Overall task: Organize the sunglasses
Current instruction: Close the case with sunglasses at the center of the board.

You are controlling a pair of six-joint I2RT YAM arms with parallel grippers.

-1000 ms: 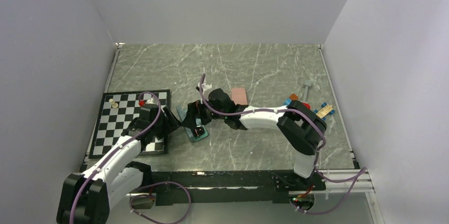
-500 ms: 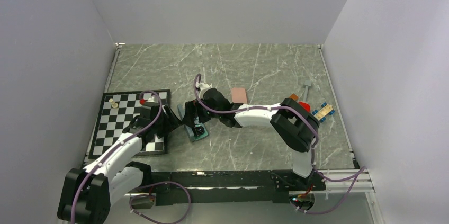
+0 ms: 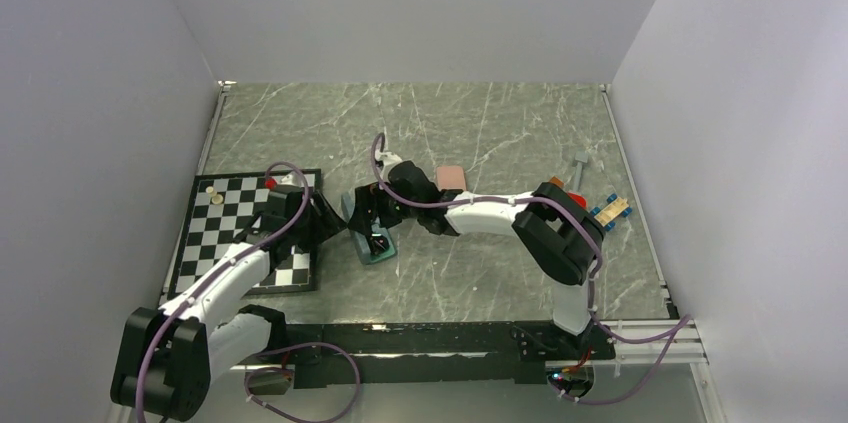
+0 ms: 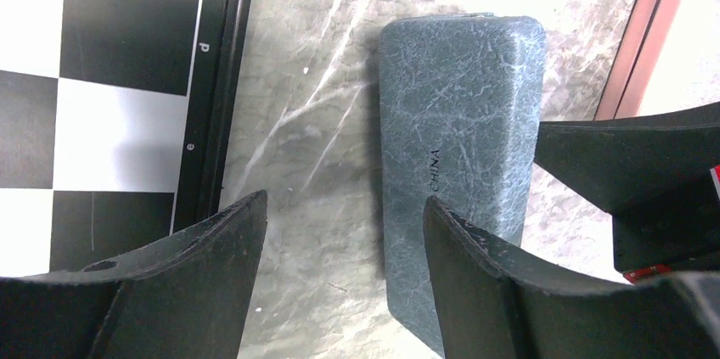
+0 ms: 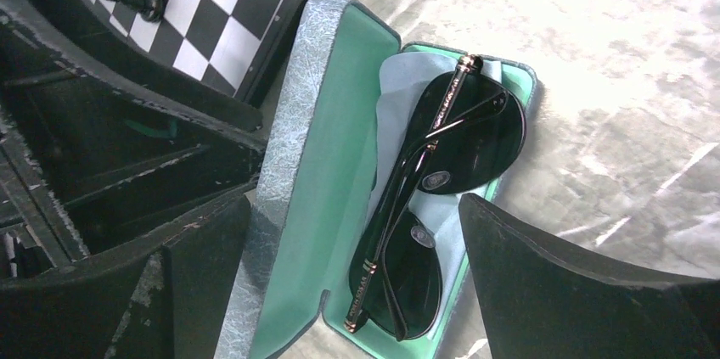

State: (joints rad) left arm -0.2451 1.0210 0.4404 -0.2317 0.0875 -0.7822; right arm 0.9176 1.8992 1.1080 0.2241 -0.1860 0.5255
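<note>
Compared with a second ago, the left arm has reached further forward from the chessboard (image 3: 215,243). The left gripper (image 4: 341,206) now stands just behind the raised lid of the slate-blue case (image 5: 318,172). The right arm has hardly shifted and still hangs over the open tray. The black-framed sunglasses (image 5: 467,143) lie folded inside this tray, on the light blue cloth (image 5: 399,79), and nothing holds them. For the task this means, in my judgement, that this pair is already put in its place and the next step is to shut the lid, probably by a push from the left side. The left gripper has its fingers spread. One finger is over the bare table (image 3: 480,133) beside the board's edge and the other is in front of the textured outside of the lid, but I cannot tell if it touches it. The right gripper (image 5: 355,206) is also spread wide, pointing down at the tray, with the glasses between its fingers but below them, not pinched. The right forearm stretches across the middle of the table, near the pink case (image 3: 452,178). A white-framed pair I cannot find in these views.
</note>
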